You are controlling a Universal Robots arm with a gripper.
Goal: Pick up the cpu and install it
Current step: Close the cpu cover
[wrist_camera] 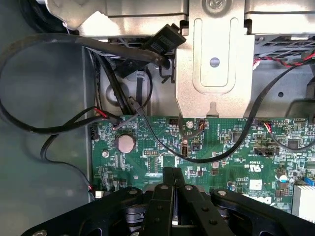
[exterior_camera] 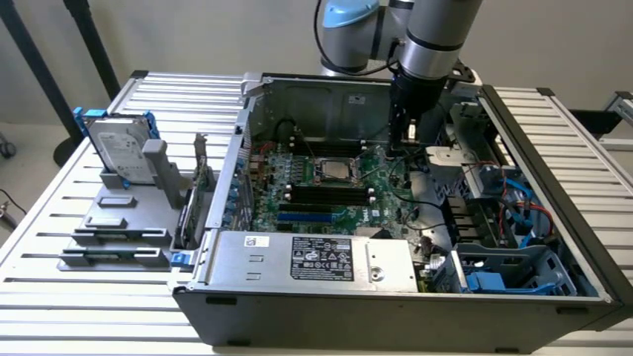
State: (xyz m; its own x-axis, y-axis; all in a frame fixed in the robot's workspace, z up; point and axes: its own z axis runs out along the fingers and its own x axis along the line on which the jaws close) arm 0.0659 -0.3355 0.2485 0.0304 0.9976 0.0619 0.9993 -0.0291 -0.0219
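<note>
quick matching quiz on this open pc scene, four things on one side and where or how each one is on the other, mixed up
Things:
1. hard drive
2. power-supply box
3. gripper
4. coin battery

Place or state:
A. shut, over the green motherboard inside the case
B. round and silvery, seated on the motherboard
C. upright in a blue bracket, outside the case on the exterior view's left
D. silver with a label, at the case end nearest the exterior camera

Pairs: 1-C, 2-D, 3-A, 4-B
</note>
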